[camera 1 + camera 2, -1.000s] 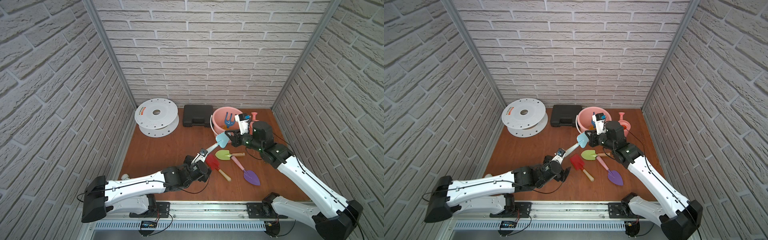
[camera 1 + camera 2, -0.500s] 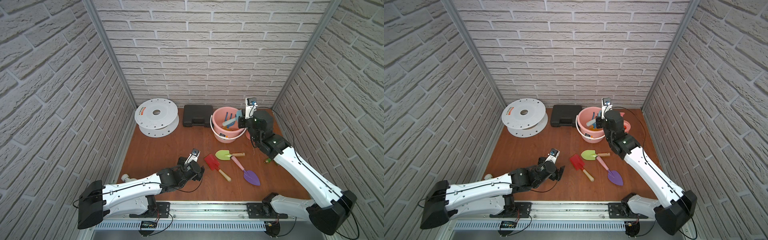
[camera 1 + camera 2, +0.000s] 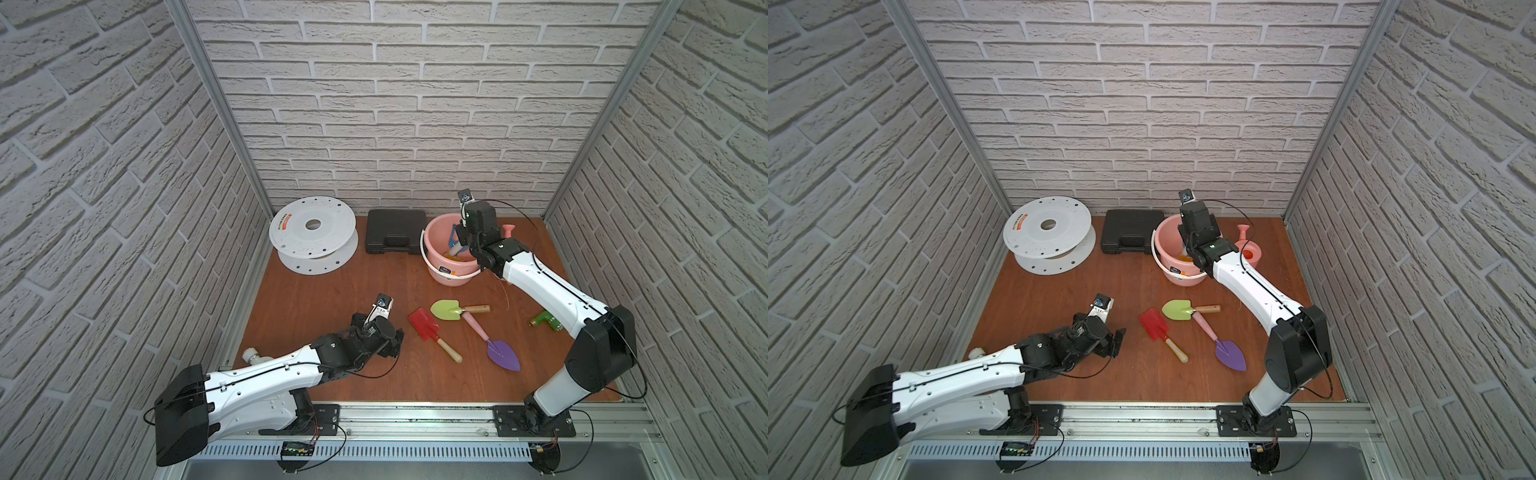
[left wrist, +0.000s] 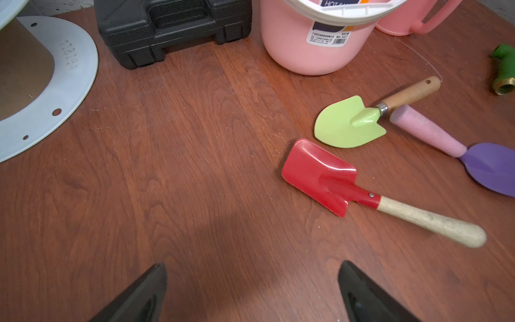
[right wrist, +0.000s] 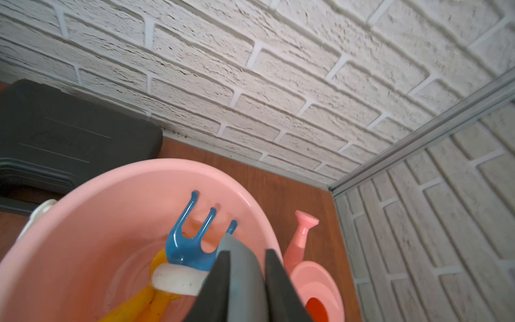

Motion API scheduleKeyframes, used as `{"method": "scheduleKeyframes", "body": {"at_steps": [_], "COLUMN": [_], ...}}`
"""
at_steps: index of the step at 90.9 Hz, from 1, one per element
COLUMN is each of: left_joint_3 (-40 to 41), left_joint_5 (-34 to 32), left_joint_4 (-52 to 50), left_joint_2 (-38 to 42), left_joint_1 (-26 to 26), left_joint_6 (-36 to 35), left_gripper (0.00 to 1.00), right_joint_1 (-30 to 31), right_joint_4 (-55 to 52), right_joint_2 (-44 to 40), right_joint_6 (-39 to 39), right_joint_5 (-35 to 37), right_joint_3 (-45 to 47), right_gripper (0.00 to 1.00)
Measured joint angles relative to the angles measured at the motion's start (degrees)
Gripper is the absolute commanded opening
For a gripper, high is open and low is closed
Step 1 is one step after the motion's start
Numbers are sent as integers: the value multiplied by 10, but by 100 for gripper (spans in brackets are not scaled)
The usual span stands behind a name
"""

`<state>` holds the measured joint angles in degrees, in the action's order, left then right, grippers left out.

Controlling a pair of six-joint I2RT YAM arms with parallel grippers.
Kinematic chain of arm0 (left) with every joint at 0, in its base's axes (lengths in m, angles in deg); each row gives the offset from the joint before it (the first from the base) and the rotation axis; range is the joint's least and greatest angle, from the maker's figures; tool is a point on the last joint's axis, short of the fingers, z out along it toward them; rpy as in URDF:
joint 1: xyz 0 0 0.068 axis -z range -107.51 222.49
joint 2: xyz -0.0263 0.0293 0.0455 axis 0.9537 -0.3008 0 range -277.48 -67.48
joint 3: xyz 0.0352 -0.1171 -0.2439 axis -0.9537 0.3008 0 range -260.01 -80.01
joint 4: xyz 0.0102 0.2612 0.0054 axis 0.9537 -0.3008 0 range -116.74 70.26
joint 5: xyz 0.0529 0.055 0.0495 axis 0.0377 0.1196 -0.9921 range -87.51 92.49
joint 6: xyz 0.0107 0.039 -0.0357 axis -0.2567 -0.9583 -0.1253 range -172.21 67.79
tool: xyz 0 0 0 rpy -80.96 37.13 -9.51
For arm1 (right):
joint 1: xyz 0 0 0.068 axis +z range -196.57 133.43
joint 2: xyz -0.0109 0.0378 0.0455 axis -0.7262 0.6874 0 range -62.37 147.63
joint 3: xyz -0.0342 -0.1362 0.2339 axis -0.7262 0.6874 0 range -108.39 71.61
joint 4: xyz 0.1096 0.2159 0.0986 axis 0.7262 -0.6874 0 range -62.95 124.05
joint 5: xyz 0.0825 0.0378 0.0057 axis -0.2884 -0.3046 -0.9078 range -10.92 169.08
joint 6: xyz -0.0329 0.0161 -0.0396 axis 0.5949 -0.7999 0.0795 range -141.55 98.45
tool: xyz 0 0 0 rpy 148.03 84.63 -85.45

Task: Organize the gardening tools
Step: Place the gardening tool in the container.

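Over pink bucket (image 5: 83, 223), right jaws straddle light-blue trowel (image 5: 242, 267), grip unclear; left jaws open.

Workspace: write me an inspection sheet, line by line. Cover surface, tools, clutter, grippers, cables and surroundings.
Surface: wooden table, no spills seen.
Job's things: red trowel, green trowel and purple trowel lie loose on the table; blue fork and yellow scoop inside the pink bucket; pink watering can beside it.
Clutter: black case and white spool by the back wall; green fitting near the right wall.
Grippers: left gripper open above the table, holding nothing; right gripper over the bucket, light-blue trowel between its jaws, grip unclear.
Cables: left arm's cable and right arm's cable hang in loose loops; no snag seen.
Surroundings: brick-pattern walls on three sides, metal rail in front.
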<state>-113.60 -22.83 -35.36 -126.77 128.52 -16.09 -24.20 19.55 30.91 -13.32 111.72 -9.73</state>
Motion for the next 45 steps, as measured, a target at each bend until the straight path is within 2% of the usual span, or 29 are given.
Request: {"method": "scheduleKeyframes", "body": {"at_steps": [12,29,45], "left_joint_3": [5,7,18], "left_joint_5": [7,13,28], "left_joint_4": [0,-1,-2], "left_joint_2": [0,3,12], "left_joint_1": [-8,-28,-51], "left_joint_6": [2,16,31], "left_gripper": [98,98,98], "right_joint_1": [-1,4,42], "right_joint_4": [-43,-110,-150], "right_joint_2": [-16,-86,-156], "right_joint_6": [-33,-96,-151], "right_joint_5": [-35,-129,-212], "right_joint_3": [0,0,33], "right_gripper": [58,58,58]}}
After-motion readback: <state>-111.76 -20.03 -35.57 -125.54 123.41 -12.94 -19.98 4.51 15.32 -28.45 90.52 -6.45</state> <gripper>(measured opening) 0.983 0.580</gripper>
